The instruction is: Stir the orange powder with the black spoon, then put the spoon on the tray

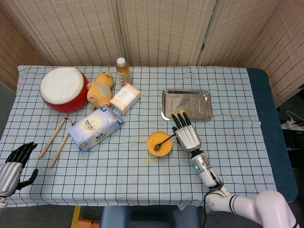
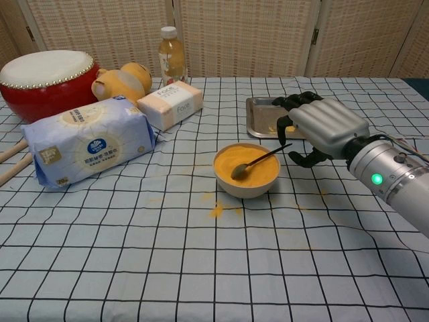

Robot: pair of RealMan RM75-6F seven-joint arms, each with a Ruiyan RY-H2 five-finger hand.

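Observation:
A cream bowl (image 1: 159,144) (image 2: 246,172) of orange powder sits mid-table. The black spoon (image 1: 164,141) (image 2: 259,160) lies in it, scoop in the powder and handle over the right rim. My right hand (image 1: 186,133) (image 2: 323,128) hovers just right of the bowl with its fingers apart. Its fingertips (image 2: 284,125) and thumb lie close around the handle's end, with no grip visible. The metal tray (image 1: 186,105) (image 2: 260,115) lies behind the hand, partly hidden in the chest view. My left hand (image 1: 13,164) rests open and empty at the table's near left corner.
On the left are a red drum (image 1: 63,89), two drumsticks (image 1: 53,140), a plush toy (image 1: 99,88), a bottle (image 1: 123,71), a pink box (image 1: 125,98) and a wipes pack (image 1: 94,126). Spilled orange powder (image 2: 217,210) lies in front of the bowl.

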